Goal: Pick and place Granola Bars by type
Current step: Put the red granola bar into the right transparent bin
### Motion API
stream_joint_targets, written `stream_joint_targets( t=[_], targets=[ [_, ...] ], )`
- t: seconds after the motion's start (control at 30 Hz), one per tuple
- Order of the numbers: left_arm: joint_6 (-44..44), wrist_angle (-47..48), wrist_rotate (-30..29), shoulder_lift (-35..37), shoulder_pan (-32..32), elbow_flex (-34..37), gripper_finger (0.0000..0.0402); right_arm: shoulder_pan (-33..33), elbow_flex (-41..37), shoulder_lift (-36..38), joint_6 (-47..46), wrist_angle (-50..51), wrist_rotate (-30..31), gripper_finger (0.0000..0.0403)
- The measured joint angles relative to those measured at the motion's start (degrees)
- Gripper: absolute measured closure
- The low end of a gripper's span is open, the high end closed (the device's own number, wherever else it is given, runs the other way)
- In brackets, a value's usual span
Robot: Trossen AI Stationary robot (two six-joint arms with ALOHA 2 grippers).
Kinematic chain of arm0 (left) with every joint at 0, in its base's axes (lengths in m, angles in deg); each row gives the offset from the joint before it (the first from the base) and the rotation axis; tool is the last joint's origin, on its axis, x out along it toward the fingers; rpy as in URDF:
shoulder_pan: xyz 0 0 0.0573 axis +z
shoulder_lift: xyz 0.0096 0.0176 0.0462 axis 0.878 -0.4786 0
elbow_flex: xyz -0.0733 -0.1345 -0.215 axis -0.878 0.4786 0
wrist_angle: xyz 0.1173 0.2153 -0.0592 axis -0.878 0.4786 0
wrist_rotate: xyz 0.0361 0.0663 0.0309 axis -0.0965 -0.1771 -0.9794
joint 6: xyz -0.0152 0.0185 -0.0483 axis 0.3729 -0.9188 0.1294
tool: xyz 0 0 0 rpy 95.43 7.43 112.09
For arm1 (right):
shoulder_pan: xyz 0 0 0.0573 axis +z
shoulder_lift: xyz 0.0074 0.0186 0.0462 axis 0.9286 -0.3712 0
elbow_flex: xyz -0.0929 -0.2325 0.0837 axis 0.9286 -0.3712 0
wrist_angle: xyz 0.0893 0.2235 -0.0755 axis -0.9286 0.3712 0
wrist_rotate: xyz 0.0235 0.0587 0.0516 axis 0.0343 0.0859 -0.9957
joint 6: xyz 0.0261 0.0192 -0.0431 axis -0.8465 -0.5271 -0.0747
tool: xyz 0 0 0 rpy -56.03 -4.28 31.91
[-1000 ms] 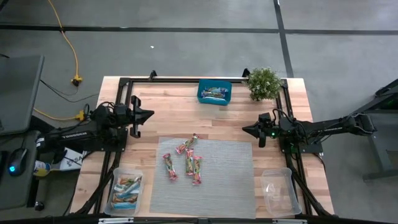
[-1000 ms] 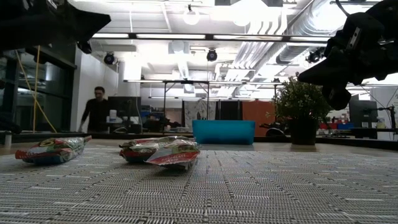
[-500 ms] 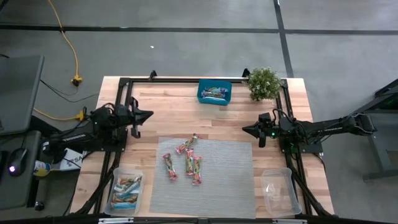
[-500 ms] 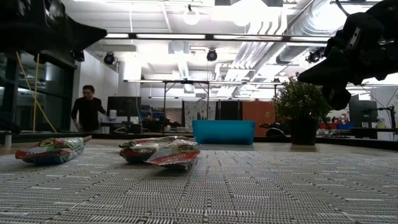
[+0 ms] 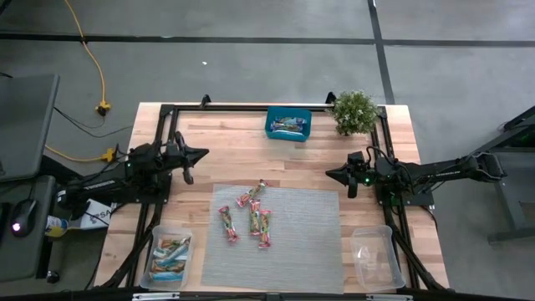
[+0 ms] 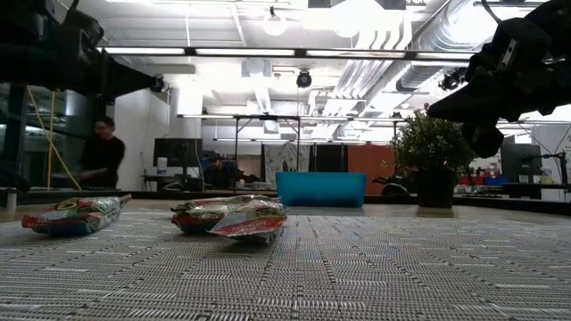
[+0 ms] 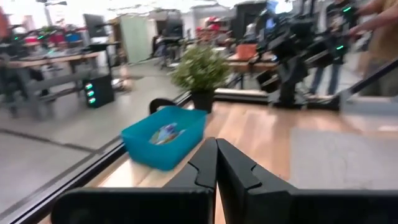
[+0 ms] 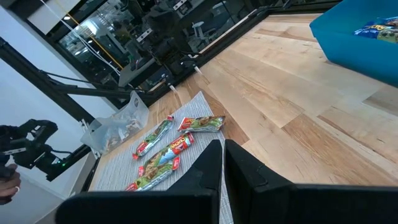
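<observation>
Four Granola Bars (image 5: 252, 216) loose on the grey mat (image 5: 305, 242) toward its left half, flat, shiny, in red, green and yellow wrappers. One (image 5: 252, 195) nearest the teal box (image 5: 288, 124), long axis running diagonally toward the mat's far edge; three more below it lying roughly front to back, slightly splayed; leftmost (image 5: 227, 223) tilted a little. In the low view, lying flat with crimped ends, red-edged, one (image 6: 75, 215) apart at the left and others (image 6: 234, 217) overlapping in a cluster. More bars, mostly light blue, piled in the clear tub (image 5: 170, 256) at the worktop's (image 5: 234, 152) front left; a few also in the teal box at the far edge, beside the potted plant (image 5: 354, 111). A second clear tub (image 5: 374, 256) at front right. Left end effector (image 5: 198, 154) raised over bare wood at the left, tips pressed together, nothing between them. Right end effector (image 5: 331, 174) likewise drawn together and holding nothing, over wood at the right, well apart from the bars. A person (image 6: 98, 159) in the room behind.
</observation>
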Motion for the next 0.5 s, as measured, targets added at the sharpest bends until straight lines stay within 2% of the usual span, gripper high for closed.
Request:
stream_joint_targets(
  t=[0.37,0.5],
  targets=[
    [-0.1,4.18,-9.82,-0.02,-0.01,0.02,0.0401,0.02,0.0,0.02,0.0,0.02,0.02,0.0402],
    [-0.22,-0.81,-10.65,-0.02,-0.01,1.68,0.0401,0.0,0.0,0.02,0.0,0.02,0.02,0.0402]
  ],
)
